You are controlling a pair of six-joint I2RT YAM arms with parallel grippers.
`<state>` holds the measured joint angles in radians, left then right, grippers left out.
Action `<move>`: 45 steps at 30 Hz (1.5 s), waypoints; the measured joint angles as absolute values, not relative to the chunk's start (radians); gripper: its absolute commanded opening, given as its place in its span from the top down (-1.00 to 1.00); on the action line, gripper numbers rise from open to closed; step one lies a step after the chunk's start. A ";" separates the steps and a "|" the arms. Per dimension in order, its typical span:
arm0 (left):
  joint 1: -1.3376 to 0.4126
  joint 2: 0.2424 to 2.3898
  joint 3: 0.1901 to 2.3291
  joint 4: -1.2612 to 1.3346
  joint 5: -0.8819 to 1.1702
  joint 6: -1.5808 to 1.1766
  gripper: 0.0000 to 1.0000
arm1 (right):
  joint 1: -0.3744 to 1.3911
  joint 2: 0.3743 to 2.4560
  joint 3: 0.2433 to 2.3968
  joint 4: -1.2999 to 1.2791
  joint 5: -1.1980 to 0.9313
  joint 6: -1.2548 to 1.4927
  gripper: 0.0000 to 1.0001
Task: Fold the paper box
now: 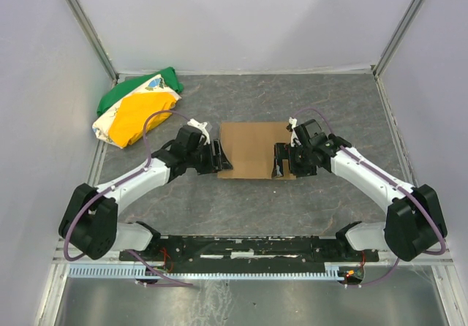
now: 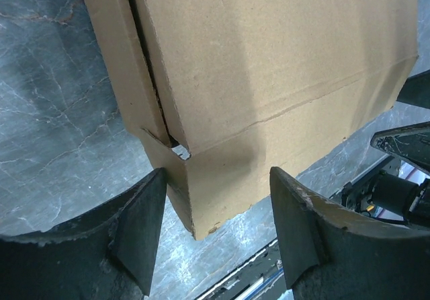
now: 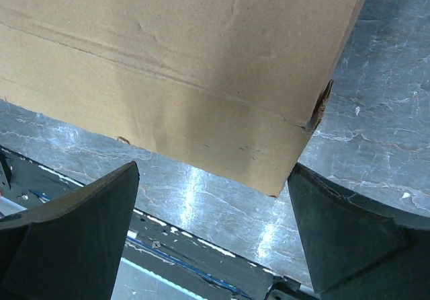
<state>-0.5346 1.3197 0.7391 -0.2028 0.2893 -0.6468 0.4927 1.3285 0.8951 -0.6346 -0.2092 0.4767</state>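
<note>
paper box [image 1: 254, 149] lies at table [image 1: 329, 202] centre, left gripper [image 1: 219, 158] jaws apart astride its 8 o'clock corner, right gripper [image 1: 281, 162] spread wide at 4; looks light, stiff, crushable, so pinch flap edges near creases.

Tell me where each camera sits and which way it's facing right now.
Top external: above and behind the arms, looking down on the table; both arms show, left claw and right claw flanking the paper box.
Left wrist: on the left arm, looking past its own fingers at a box corner.
Right wrist: on the right arm, looking past its own fingers at the box's edge.
Shared: the box shows in all three.
</note>
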 measured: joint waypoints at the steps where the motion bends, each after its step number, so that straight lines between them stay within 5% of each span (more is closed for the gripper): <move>1: -0.535 1.323 0.747 -0.215 0.292 -0.647 -0.40 | 0.493 1.328 0.898 -0.640 -0.209 0.477 -0.99; 45: -0.535 1.436 0.893 -0.477 0.369 -0.575 -0.38 | 0.493 1.363 0.953 -0.715 -0.235 0.474 -0.96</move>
